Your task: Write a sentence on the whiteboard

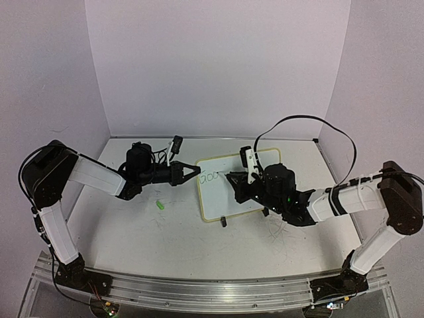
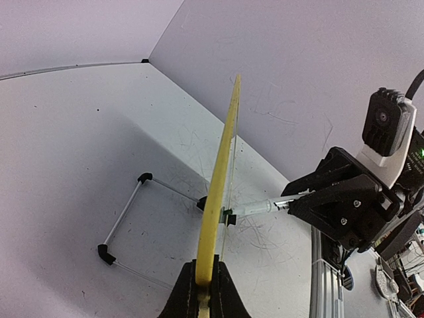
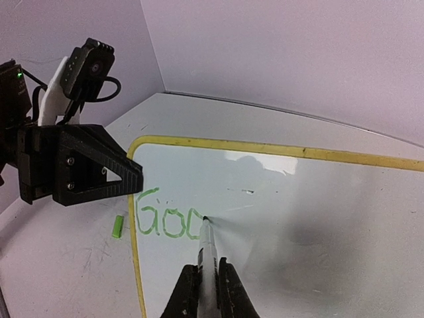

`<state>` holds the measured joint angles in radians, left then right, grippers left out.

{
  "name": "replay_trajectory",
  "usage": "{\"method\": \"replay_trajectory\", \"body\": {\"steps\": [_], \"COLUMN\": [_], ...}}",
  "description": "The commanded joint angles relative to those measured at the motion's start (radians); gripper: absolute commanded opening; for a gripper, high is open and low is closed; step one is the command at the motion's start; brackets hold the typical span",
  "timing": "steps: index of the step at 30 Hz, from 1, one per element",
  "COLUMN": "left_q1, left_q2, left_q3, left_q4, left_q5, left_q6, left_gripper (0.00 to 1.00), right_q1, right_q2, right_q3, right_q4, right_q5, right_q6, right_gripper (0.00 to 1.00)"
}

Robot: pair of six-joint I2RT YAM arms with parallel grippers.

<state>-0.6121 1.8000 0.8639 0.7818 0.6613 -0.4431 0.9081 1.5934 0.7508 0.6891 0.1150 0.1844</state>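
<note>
The whiteboard (image 1: 228,195) stands tilted on the table, white with a yellow rim (image 3: 278,150). My left gripper (image 1: 197,170) is shut on its left edge; the left wrist view shows the rim (image 2: 222,165) edge-on between the jaws of this gripper (image 2: 207,270). My right gripper (image 3: 206,273) is shut on a marker (image 3: 208,242) whose tip touches the board. The sentence (image 3: 165,222) is green lettering reading "Goo", and it ends at the tip. The right gripper (image 1: 232,179) sits over the board's middle.
A green marker cap (image 1: 159,205) lies on the table left of the board, also seen as the cap (image 3: 117,226). The board's wire stand with black feet (image 2: 126,225) rests behind it. Walls enclose the table at the back and both sides.
</note>
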Motion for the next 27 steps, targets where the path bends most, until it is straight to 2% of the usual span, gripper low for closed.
{"method": "replay_trajectory", "body": {"steps": [1,7,13,27], "left_q1": [0.0,0.0,0.0,0.0], "left_q2": [-0.045,-0.043,-0.033,-0.023], "left_q3": [0.029,0.029,0.034,0.043], "left_q4": [-0.008,-0.009,-0.008,-0.012], "left_q5": [0.006,0.003,-0.002,0.003], "left_q6": [0.029,0.032,0.03,0.025], "left_gripper": [0.0,0.0,0.0,0.0], "right_q1": [-0.013,-0.005,-0.027,-0.054], "right_q2": [0.029,0.026,-0.087,-0.053], "right_q3": [0.045,0.035,-0.061,-0.051], "right_q4": [0.016,0.016,0.096,0.074], "right_q5": [0.01,-0.025,-0.085,-0.07], "right_q6": [-0.002,-0.008,0.009,0.007], "right_gripper": [0.0,0.0,0.0,0.0]}}
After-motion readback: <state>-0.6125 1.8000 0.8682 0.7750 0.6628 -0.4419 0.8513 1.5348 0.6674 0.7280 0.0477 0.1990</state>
